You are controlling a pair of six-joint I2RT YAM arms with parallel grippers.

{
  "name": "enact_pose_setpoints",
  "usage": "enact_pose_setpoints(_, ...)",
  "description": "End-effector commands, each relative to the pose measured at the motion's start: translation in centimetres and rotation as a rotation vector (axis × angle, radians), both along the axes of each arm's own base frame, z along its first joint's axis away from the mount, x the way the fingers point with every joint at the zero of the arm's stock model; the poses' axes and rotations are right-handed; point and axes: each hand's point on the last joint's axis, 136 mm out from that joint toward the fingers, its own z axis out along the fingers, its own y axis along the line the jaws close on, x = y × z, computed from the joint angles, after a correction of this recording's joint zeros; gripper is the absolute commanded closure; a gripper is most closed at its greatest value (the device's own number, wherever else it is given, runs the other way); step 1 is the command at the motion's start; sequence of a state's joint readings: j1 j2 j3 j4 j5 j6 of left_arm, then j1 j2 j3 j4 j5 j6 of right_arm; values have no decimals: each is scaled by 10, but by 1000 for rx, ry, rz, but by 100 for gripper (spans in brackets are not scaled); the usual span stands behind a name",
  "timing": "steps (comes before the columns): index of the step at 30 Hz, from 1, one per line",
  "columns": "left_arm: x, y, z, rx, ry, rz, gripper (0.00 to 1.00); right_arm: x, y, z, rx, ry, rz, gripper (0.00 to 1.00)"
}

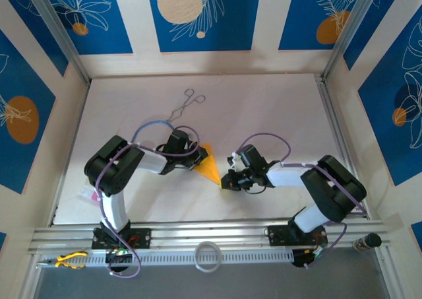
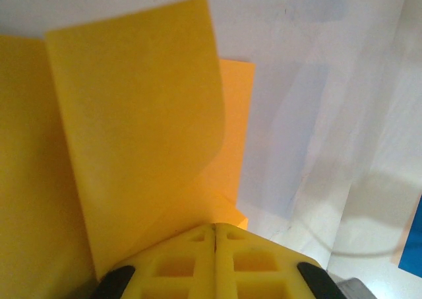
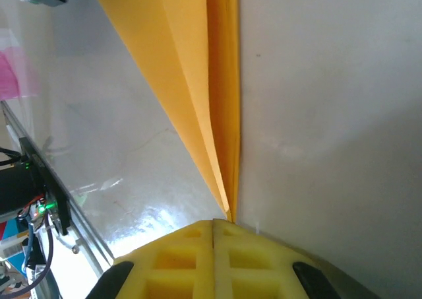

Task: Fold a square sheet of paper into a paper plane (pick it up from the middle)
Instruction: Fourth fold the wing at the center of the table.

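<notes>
Centrally on the white tabletop (image 1: 264, 107), orange-yellow paper plane (image 1: 208, 166) spanning both hands, left hand (image 1: 190, 159) clamped on its wide end, right hand (image 1: 229, 180) pinched on its pointed tip

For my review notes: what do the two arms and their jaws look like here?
Both the left arm and right arm have black joint housings joined by white links, with lilac cables looping along them. In the wrist views the jaws are bright yellow moulded plastic with square recesses and black fittings at the outer corners.
</notes>
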State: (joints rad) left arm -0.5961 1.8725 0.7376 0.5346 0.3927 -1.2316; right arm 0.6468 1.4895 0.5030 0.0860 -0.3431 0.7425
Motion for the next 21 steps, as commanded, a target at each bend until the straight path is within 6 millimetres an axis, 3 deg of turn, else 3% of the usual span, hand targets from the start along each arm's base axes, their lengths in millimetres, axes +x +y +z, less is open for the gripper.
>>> enact_pose_setpoints(1, -14, 18, -28, 101, 82, 15, 93, 7, 8, 26, 49, -31, 12, 96)
enact_pose_setpoints(6, -14, 17, -28, 100, 81, 14, 93, 30, 19, 28, 37, -39, 3, 95)
enact_pose_setpoints(12, -14, 16, -28, 96, 83, 12, 93, 52, 32, 12, 6, 2, -25, 93)
enact_pose_setpoints(21, -15, 16, -27, 94, 82, 10, 93, 55, 29, -12, -42, 50, -40, 93)
